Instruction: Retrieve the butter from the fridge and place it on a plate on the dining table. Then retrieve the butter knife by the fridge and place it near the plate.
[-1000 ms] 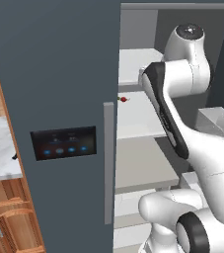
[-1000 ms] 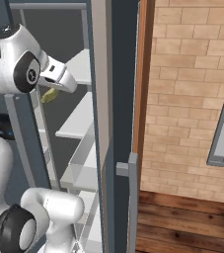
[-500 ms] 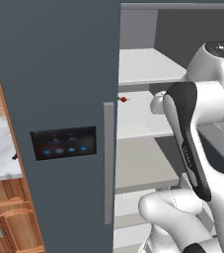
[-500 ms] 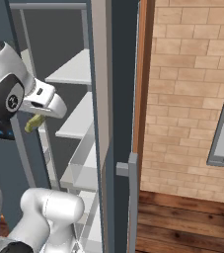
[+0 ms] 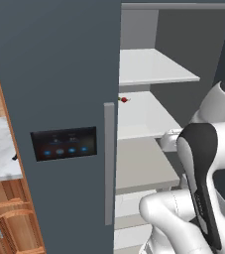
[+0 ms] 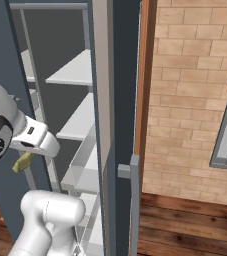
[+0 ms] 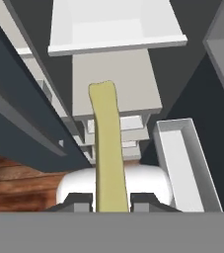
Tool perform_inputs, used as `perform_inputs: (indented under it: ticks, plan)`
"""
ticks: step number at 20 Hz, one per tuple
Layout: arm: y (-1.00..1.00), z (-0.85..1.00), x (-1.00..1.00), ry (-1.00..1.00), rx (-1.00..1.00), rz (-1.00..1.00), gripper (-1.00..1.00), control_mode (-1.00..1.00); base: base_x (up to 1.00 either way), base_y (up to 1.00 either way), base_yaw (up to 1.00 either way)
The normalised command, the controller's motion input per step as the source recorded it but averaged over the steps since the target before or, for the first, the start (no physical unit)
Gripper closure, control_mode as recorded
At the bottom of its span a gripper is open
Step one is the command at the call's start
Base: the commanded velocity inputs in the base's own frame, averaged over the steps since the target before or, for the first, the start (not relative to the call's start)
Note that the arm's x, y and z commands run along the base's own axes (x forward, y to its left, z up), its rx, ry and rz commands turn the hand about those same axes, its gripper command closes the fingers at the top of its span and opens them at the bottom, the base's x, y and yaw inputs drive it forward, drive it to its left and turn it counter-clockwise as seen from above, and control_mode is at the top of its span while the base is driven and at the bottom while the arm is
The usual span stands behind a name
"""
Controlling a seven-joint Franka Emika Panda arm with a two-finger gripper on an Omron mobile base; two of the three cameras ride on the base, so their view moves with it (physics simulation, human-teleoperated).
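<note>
Your gripper (image 7: 111,201) has its jaws pinched on the butter (image 7: 108,148). The hand view shows this plainly: the olive-yellow stick runs up from between the two dark tips, with the fridge's (image 5: 54,74) pale shelves and a door bin behind it. In the right base view you see the butter (image 6: 23,162) as a small yellow stub poking out below the white hand, in front of the open fridge (image 6: 102,75) and clear of its shelves. The left base view gives you what the others do not: the partly open door's black panel (image 5: 64,144) with blue lights, a long grey handle (image 5: 109,163), and a small red item (image 5: 124,99) on the middle shelf.
</note>
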Motion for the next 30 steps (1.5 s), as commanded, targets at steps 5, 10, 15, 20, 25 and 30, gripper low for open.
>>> perform_inputs:
  ticks: [5,10,15,20,25,30]
  plan:
    - [0.00,-0.36,-0.03,0.01,0.00,-0.03,1.00,-1.00,0.00,0.00,0.00]
    - [0.00,-0.20,0.01,0.03,0.00,0.00,1.00,-1.00,0.00,0.00,0.00]
    - [0.00,0.00,0.00,0.00,0.00,0.00,1.00,-1.00,0.00,0.00,0.00]
    - [0.02,0.00,-0.14,0.00,0.00,0.00,1.00,1.00,-0.12,0.00,0.00]
    - [0.00,0.00,0.00,0.00,0.00,0.00,1.00,1.00,-0.72,0.35,-0.04]
    - [0.00,0.00,0.00,0.00,0.00,0.00,1.00,1.00,-0.47,0.63,-0.03]
